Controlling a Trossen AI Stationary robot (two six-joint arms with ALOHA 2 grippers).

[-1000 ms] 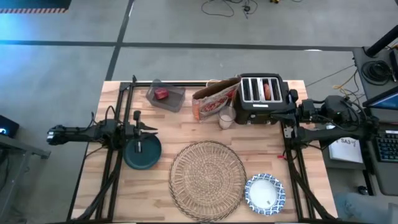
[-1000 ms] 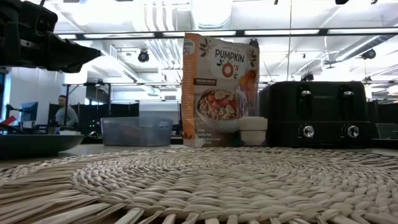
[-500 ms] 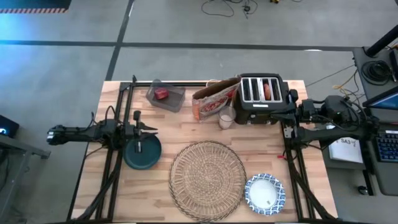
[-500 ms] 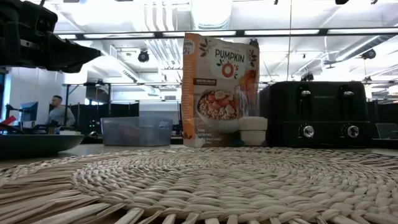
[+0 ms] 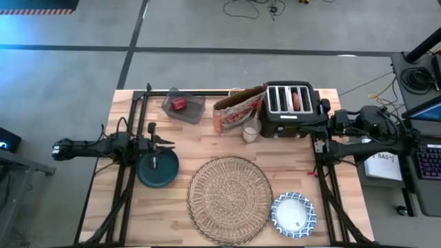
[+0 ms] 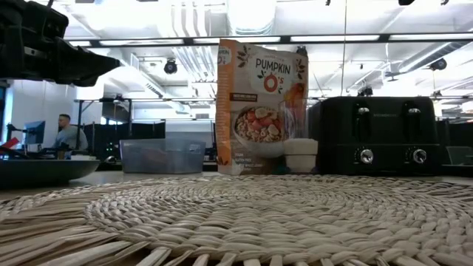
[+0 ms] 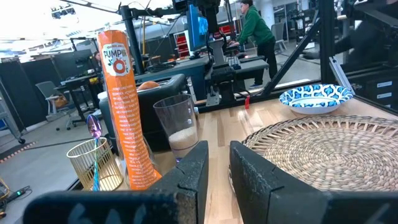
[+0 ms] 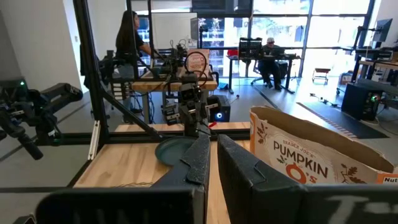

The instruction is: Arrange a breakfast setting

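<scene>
The round woven placemat [image 5: 230,200] lies flat near the table's front middle. To its left, under my left gripper's tip, rests the dark teal plate [image 5: 158,169]. The blue-and-white bowl [image 5: 293,213] stands at the placemat's right. A small clear glass [image 5: 251,131] stands in front of the toaster. A blue-handled spoon [image 7: 94,134] stands in a gold wire cup [image 7: 93,165]. My left gripper [image 5: 165,142] hovers level above the plate's far rim, fingers shut to a slit, holding nothing. My right gripper [image 5: 320,125] waits level at the right edge, shut and empty.
A black toaster [image 5: 289,107] and a leaning cereal bag [image 5: 238,110] stand at the far middle. A clear container [image 5: 183,105] with something red sits far left. Metal arm frames flank both table sides. People sit and stand in the room beyond.
</scene>
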